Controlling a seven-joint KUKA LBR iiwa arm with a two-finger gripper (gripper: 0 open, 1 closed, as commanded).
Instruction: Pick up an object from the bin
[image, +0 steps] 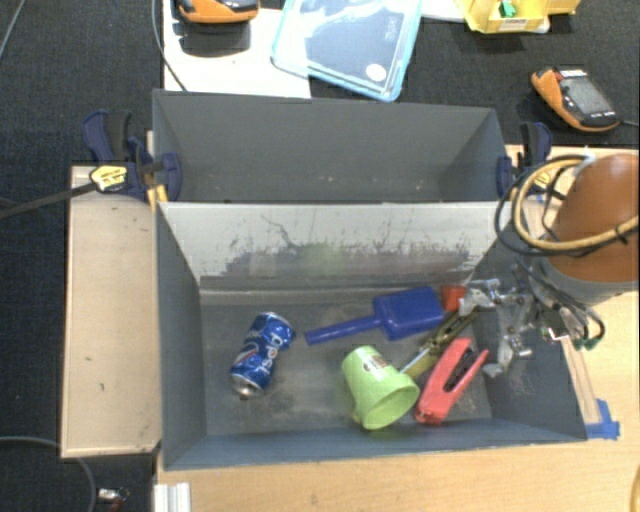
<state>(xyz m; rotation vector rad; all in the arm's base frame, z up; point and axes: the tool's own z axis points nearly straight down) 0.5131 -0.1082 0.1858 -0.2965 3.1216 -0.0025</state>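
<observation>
Nothing is lifted yet. The end effector (503, 335) hangs low at the right of the bin (330, 240), just beside the red tool (450, 380); whether it is clenched I cannot tell. The can (260, 353), scoop (400, 315) and cup (378, 388) lie on the floor.

Blue scoop (400, 315), green cup (378, 388), red tool (450, 380) clustered right; blue can (261, 354) apart, left.

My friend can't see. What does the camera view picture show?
A robot gripper hangs at the right of a grey bin, beside a red tool. Nearby lie a green cup and a blue scoop; a blue can lies farther left.
</observation>
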